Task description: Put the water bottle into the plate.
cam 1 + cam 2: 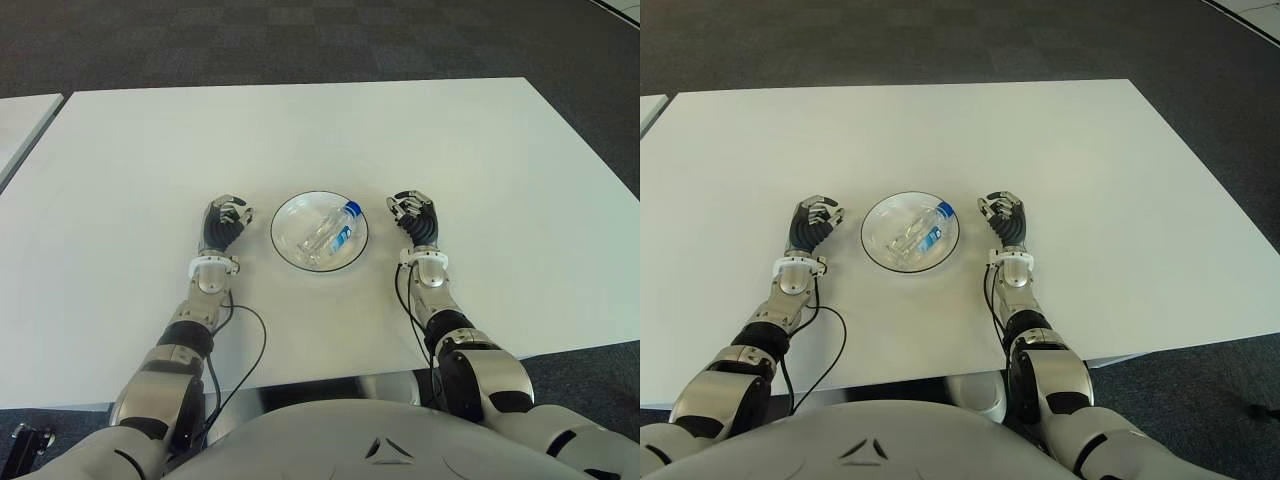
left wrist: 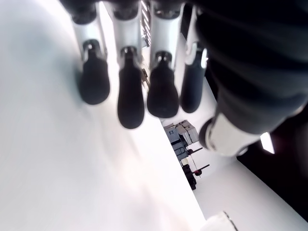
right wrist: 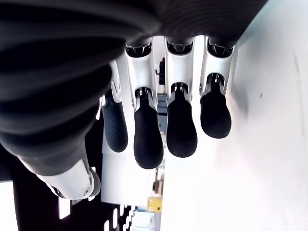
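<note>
silver and black arm segments fill the bottom of the eye views, with a dark cable (image 1: 247, 345) looping on the white bench (image 1: 480, 160) beside the left forearm at lower left. further up, just left of centre, the left robot hand (image 1: 226, 221) shows beside the left edge of the plate (image 1: 290, 250), its fingers (image 2: 131, 98) curled downward with nothing between them; its wrist view shows four dark fingertips hanging over bare white surface. right of centre, the right robot hand (image 1: 414, 217) shows beside the right edge of the plate, its fingers (image 3: 147, 137) likewise curled and holding nothing. whether either hand touches the bench cannot be told.

between the two hands, at the centre of the frame, sits the round white plate with a dark rim. the water bottle (image 1: 330, 228) lies on its side inside the plate, clear-bodied, slanted so its blue cap points to the upper right near the rim, with a blue patch on its label. it is apart from both hands.

beyond the plate the bench runs bare to its far edge, and dark carpeted floor (image 1: 300, 40) fills the top of the frame. a second white surface (image 1: 20, 125) shows at the upper left edge.
</note>
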Robot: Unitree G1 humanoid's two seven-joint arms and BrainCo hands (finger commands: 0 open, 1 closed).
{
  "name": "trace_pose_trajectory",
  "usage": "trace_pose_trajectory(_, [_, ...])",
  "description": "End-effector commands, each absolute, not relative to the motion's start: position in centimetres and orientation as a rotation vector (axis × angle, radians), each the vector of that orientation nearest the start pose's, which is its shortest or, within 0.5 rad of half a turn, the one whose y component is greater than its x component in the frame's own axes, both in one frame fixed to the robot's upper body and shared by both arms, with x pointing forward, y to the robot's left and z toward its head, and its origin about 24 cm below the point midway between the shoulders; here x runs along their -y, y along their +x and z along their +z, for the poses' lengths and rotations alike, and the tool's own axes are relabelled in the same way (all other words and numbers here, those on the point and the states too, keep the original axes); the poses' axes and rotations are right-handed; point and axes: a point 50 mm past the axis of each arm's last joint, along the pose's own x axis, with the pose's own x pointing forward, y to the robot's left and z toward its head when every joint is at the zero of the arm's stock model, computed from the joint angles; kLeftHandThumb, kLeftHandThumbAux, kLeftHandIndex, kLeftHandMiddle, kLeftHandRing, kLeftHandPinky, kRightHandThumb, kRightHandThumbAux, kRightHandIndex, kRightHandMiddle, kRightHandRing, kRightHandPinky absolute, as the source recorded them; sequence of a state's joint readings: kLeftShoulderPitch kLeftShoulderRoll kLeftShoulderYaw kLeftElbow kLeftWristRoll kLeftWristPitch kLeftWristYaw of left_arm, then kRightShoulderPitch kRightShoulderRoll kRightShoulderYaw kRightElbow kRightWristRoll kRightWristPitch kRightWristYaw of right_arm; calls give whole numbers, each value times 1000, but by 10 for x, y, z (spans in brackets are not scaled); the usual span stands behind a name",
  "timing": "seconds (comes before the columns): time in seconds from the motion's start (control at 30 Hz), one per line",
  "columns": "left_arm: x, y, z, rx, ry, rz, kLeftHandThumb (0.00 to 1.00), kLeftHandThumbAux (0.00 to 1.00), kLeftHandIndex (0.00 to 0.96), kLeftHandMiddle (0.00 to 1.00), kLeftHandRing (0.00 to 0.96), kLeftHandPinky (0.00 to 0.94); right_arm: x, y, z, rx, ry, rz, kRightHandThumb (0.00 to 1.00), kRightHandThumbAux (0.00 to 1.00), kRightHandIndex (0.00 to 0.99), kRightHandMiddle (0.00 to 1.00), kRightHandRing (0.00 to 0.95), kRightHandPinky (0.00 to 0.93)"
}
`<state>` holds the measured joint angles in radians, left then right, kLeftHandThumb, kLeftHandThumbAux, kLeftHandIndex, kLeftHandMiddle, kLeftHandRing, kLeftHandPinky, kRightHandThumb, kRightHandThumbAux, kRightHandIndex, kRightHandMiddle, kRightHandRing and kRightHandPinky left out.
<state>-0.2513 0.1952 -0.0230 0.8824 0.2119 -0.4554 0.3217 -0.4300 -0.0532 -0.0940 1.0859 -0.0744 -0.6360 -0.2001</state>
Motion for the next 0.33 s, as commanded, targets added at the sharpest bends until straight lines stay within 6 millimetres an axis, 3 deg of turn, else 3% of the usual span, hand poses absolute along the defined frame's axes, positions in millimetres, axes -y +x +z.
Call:
trace_pose_trajectory(0.03, [-192,248,-61,-252,390,136,706,719,438,770,767,774,161,290,-34,-113,-110,-136,708,727,436,697,697,697])
trace_pose_trajectory(0.33, [-193,248,-61,-255,359,154,707,719,438,768,774,775,162,291,-36,-153,-145,-123,707,729,436,693,696,702])
